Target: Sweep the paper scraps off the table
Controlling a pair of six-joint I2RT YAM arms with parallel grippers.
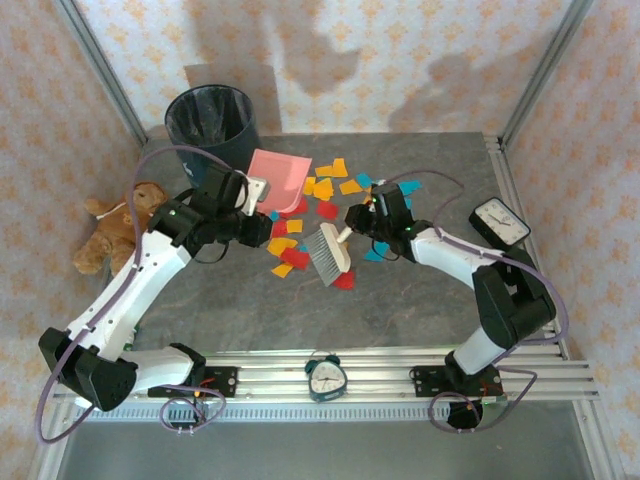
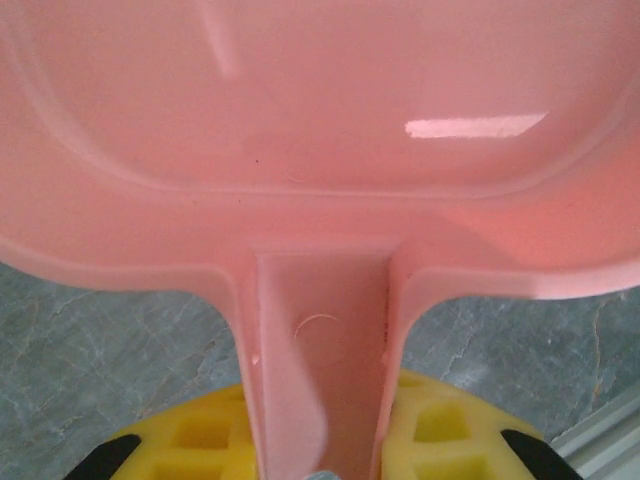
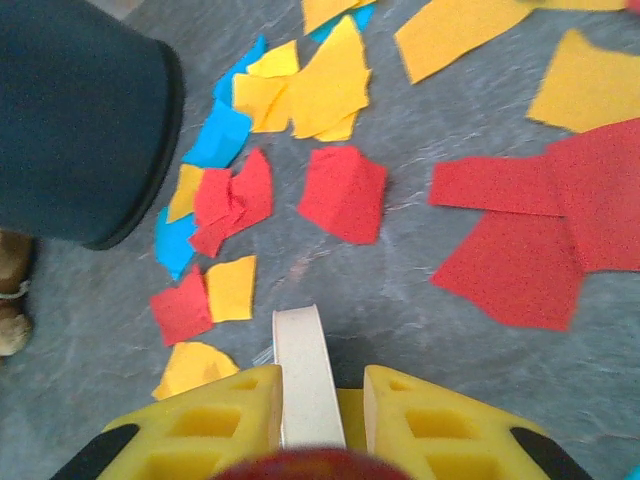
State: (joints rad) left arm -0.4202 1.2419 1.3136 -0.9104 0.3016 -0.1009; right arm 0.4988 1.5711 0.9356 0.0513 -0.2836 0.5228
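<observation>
- Left gripper: closed narrow on handle of pink dustpan.
- Right gripper: closed narrow on pale handle of brush.
- Near rail: alarm clock.
- Paper scraps: red, yellow, blue, strewn mid-table between dustpan and brush.
- Far left: dark bin behind dustpan; patterned wallpaper beyond.

Walls: pale cream-pink, repeating orange flower print, on three sides. Aluminium posts rise at back corners, slanting outward in top view. Soft blurred shadows across back wall (light looks diffuse). Table: dark grey, stone-veined; slotted rails along near edge, another rail on right edge. Dark bin at back left corner. Teddy by left wall. Alarm clock on near rails; black clock at right edge.
</observation>
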